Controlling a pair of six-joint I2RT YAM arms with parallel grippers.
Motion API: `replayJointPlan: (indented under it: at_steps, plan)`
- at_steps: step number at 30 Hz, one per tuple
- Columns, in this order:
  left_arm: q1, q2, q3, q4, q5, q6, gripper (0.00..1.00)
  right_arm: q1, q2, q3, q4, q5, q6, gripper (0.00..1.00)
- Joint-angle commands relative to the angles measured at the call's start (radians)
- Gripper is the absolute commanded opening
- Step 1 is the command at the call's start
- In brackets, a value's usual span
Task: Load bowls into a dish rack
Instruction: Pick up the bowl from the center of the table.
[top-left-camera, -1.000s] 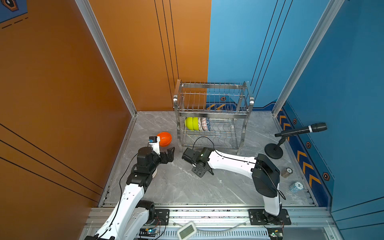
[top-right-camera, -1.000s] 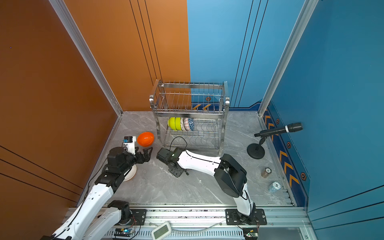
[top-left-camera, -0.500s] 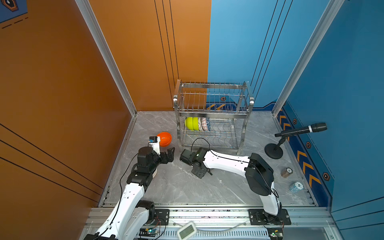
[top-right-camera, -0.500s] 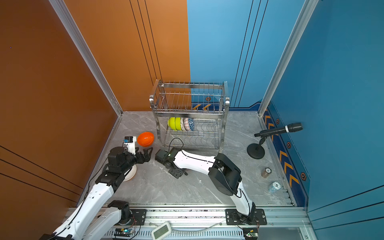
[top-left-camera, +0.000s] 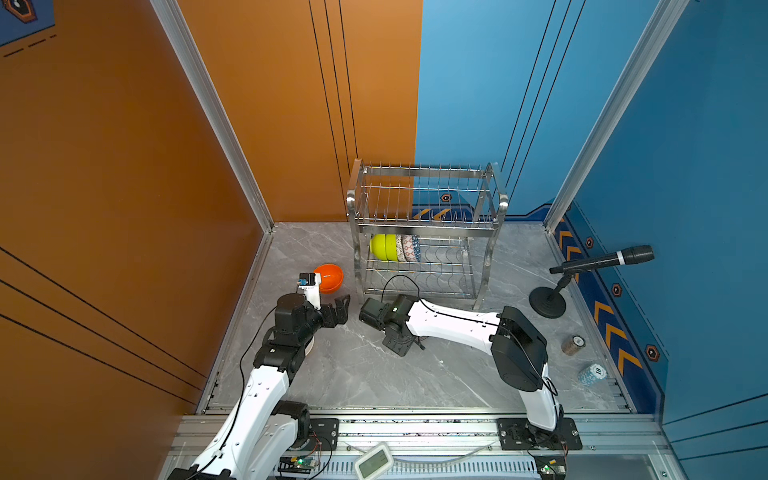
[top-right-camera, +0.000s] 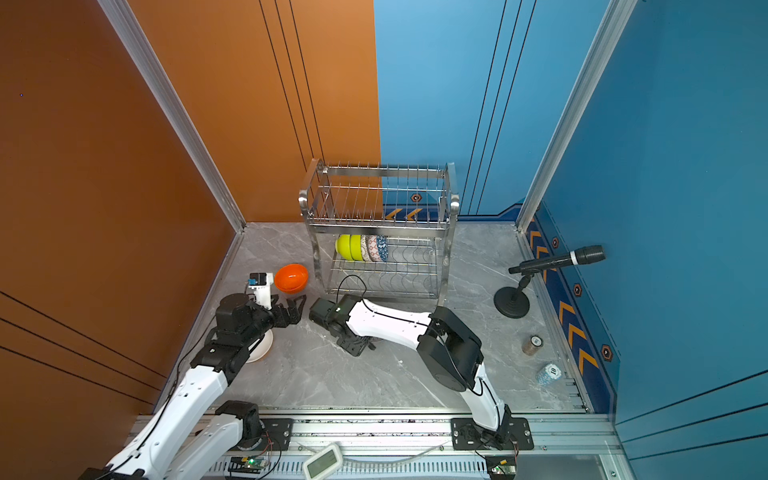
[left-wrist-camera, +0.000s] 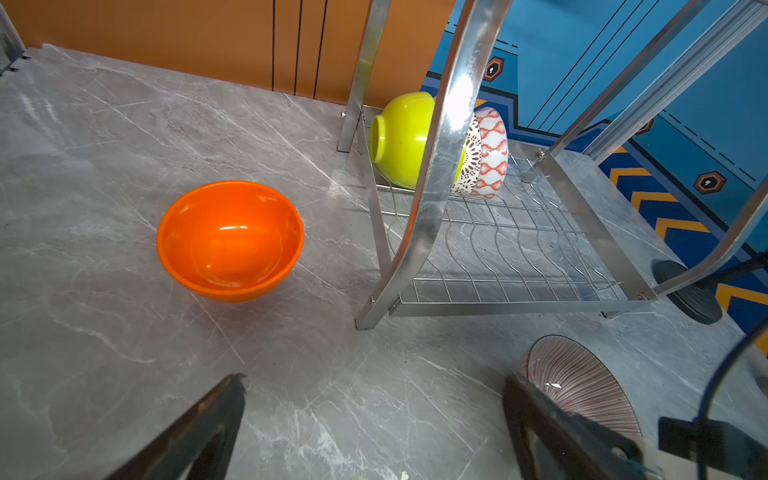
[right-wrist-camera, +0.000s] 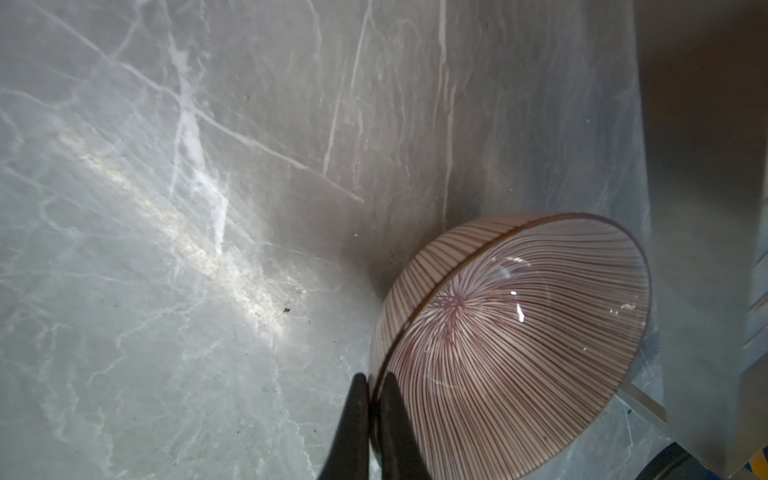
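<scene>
Since a second ago the right arm has slid leftward, and the right gripper (right-wrist-camera: 370, 380) has pinched the rim of the pinkish radial-striped round bowl (right-wrist-camera: 519, 340), tilted near the middle of the grey marble worktop (top-left-camera: 353, 374) before the two-tier stainless-steel wire dish rack (top-left-camera: 428, 226). The left gripper (top-left-camera: 338, 309) hangs spread near the glossy orange round bowl (left-wrist-camera: 230, 241) by the left edge. Lift gently, keeping the pinch deep, and stand it on edge in the lower tier

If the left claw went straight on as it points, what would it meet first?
Likely the near corner leg of the dish rack, between the orange bowl and the striped bowl; depth unclear.
</scene>
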Motion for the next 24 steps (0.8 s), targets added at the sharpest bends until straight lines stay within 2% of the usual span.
replayJointPlan:
  at_steps: [1, 12, 21, 24]
  plan:
    - [0.000, 0.002, 0.020, 0.004, 0.054, -0.009, 0.98, 0.002, -0.068, 0.005, -0.011, 0.014, -0.009, 0.03]
    - [-0.063, 0.004, -0.002, 0.091, 0.185, 0.006, 0.98, -0.002, -0.187, -0.072, 0.054, -0.007, -0.051, 0.03]
    - [-0.135, 0.012, -0.011, 0.133, 0.290, 0.037, 0.98, -0.021, -0.322, -0.195, 0.199, -0.068, -0.088, 0.03]
    - [-0.161, 0.013, -0.014, 0.133, 0.284, 0.048, 0.98, -0.019, -0.376, -0.245, 0.276, -0.068, -0.094, 0.03]
